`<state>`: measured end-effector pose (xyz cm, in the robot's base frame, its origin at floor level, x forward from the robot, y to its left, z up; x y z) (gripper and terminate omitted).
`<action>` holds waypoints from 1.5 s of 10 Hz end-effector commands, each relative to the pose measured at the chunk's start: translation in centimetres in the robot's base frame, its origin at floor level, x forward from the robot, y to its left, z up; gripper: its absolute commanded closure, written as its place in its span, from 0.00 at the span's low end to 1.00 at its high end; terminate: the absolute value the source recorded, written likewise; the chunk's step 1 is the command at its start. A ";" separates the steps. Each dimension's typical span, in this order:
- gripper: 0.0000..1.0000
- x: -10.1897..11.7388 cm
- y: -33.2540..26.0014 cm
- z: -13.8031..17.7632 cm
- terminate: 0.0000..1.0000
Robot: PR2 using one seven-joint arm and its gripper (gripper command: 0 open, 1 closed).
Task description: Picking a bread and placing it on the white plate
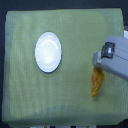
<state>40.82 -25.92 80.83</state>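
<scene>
Bread [96, 84] directly under the hand [100, 66], upper end hidden; grip state unclear.

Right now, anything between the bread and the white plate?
Nothing. In the exterior view, only bare green cloth separates the white plate from the bread, which sits under the gripper toward that view's right.

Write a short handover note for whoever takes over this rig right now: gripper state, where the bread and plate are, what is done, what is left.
Gripper: over the upper end of the bread; the arm hides the fingers, so open or shut cannot be told.
Bread: lying on the green cloth, at the exterior view's right, lower end free.
White plate: empty, at the exterior view's left, apart from the bread.
Done: arm brought to the bread.
Left: confirm the grasp, lift, carry to the plate, set down.
</scene>
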 end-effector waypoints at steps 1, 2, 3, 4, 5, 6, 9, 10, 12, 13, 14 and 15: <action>1.00 4.5 3.9 8.8 0.00; 1.00 6.2 6.5 9.7 0.00; 1.00 7.1 8.2 10.1 0.00; 1.00 7.8 9.7 10.1 0.00; 1.00 9.1 11.9 10.0 0.00; 1.00 10.4 13.9 9.7 0.00; 1.00 12.0 19.5 8.7 0.00; 1.00 12.4 20.8 8.3 0.00; 1.00 13.4 24.4 7.3 0.00; 1.00 13.0 26.3 6.4 0.00; 1.00 12.7 27.6 5.6 0.00; 1.00 13.0 28.2 5.0 0.00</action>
<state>52.84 -3.42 88.70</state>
